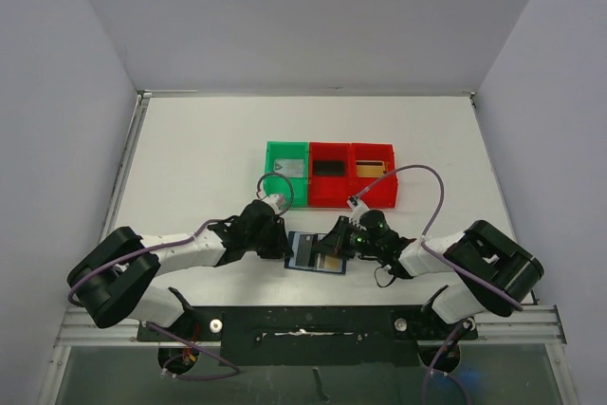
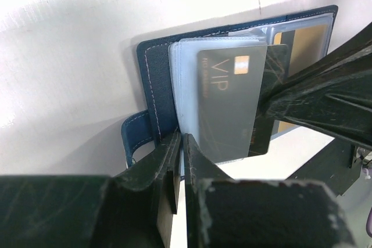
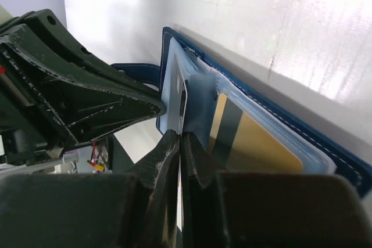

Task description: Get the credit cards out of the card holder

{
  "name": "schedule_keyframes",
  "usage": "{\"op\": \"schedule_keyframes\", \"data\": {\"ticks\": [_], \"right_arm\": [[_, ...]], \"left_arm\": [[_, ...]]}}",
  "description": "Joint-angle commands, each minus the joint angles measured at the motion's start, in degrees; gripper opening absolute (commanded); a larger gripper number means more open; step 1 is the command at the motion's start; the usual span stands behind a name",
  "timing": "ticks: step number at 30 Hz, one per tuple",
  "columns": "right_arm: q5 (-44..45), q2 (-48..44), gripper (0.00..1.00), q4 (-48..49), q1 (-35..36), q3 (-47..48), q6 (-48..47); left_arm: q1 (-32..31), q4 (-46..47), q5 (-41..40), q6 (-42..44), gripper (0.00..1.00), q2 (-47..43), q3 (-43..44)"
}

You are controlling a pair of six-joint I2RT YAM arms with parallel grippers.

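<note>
Navy leather is showing at the middle of the worktop's near edge: the card holder is lying open there, in front of the green tray and the red trays. The left gripper is touching its left end and the right gripper its middle, so both arms are near.

From the left wrist, the fingers are pressing together on the holder's near edge beside the closure tab, seemingly pinning it. A grey card marked VIP is sitting in a clear sleeve just beyond, its long axis pointing away from these fingers, with the gold card alongside.

From the right wrist, the fingertips are pinching flat on the sleeve's free edge; whether a card is caught I cannot tell. The gold card is lying just beside them. Any pull is probably needing to run along the card's short axis, away from the left gripper
</note>
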Motion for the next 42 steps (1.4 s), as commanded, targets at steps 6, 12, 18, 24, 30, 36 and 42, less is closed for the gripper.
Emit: {"op": "schedule_keyframes", "data": {"ticks": [6, 12, 18, 24, 30, 36, 42], "right_arm": [[-6.02, -5.55, 0.02, 3.34, -3.96, -5.46, -1.11], [-4.33, -5.56, 0.02, 0.4, -4.05, -4.37, -1.54], [-2.47, -4.87, 0.02, -1.11, -3.92, -3.67, -1.26], [-2.24, -4.28, 0.02, -0.75, -3.84, -3.18, -1.03], [-1.55, -4.46, 0.03, -0.13, -3.29, -2.89, -0.21], [-1.64, -2.0, 0.12, 2.42, -1.27, -1.51, 0.85], [-0.91, 2.04, 0.14, 3.63, 1.49, 0.89, 1.31]], "left_arm": [[-0.1, -3.6, -3.56, 1.63, 0.05, 0.99, 1.17], [-0.19, -6.7, -3.75, 1.93, 0.19, -1.17, 3.03], [-0.27, -11.11, -4.71, 3.55, 0.42, -8.12, 8.01], [-0.28, -1.68, 6.19, 3.3, 0.34, -3.87, 9.44], [-1.29, -0.22, 4.89, 1.54, 0.12, 3.47, 8.49], [-1.77, -1.05, 2.4, 1.01, 0.05, 6.74, 5.0], [-1.94, -0.61, 1.12, 0.12, 0.02, 8.08, 3.13]]}}
